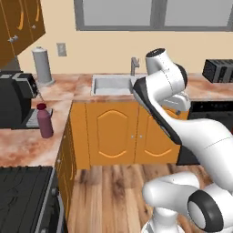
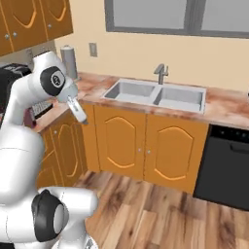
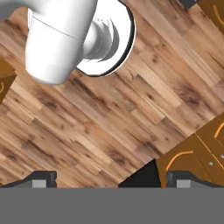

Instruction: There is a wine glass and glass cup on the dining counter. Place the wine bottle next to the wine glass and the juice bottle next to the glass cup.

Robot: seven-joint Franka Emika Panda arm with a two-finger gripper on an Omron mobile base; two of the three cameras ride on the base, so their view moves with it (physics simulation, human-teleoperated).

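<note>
We see the juice bottle in dark purple-maroon with a pinkish-red cap. It stands on a surface marbled reddish-brown and cream. The cabinet doors are orange, the floor brown wood-grain planks, the sink grey, the wall pale cream, the dishwasher black.

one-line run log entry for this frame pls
phase: before first pick | gripper: open, empty, facing wood floor | short dark purple juice bottle with pinkish-red cap: upright on marbled worktop, beside black coffee machine, untouched
</note>
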